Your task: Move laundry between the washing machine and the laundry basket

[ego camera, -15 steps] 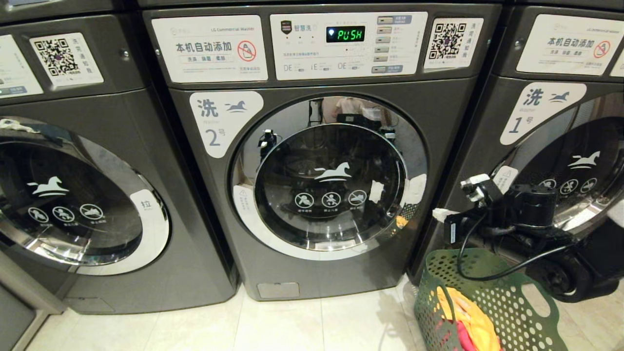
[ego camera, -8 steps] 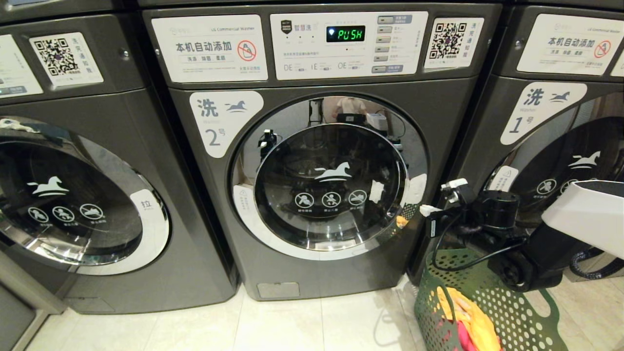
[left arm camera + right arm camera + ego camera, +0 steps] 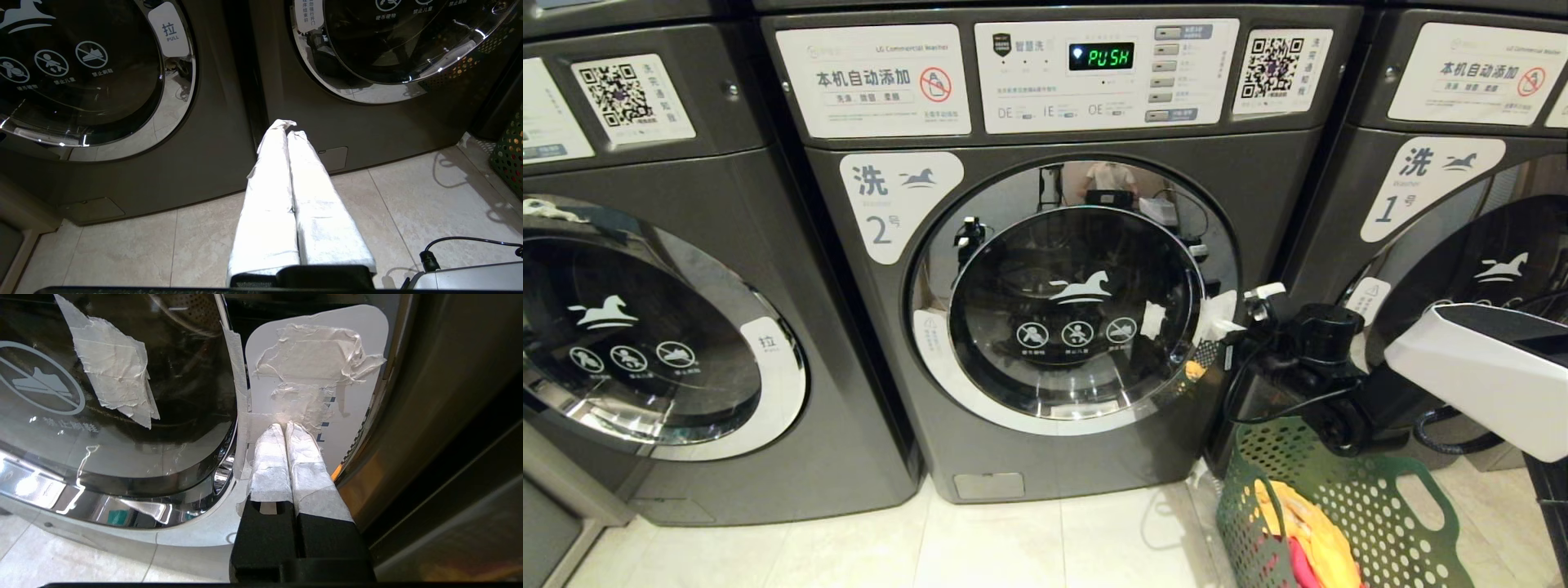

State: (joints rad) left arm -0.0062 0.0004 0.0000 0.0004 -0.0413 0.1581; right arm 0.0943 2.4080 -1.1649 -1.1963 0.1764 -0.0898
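My right gripper (image 3: 1232, 320) is up against the right edge of the middle washing machine (image 3: 1045, 245), its two taped fingers (image 3: 271, 457) pressed tight together with nothing between them. Their tips sit at the white pull label (image 3: 318, 384) on the door's (image 3: 1074, 298) rim, which is patched over with crumpled tape; I cannot tell whether they actually touch it. The door is shut, its dark glass showing the horse logo and three round warning signs. The panel above reads "PUSH" in green.

The green laundry basket (image 3: 1347, 506) stands on the tiled floor (image 3: 1045, 539) just right of this machine, below my right arm, with yellow and pink clothes (image 3: 1307, 531) inside it.

My left gripper (image 3: 291, 134) hangs low in front of the gap between the left washer (image 3: 122, 102) and the middle one, pointing down toward their bases. Its white-wrapped fingers are also closed flat against each other, empty.
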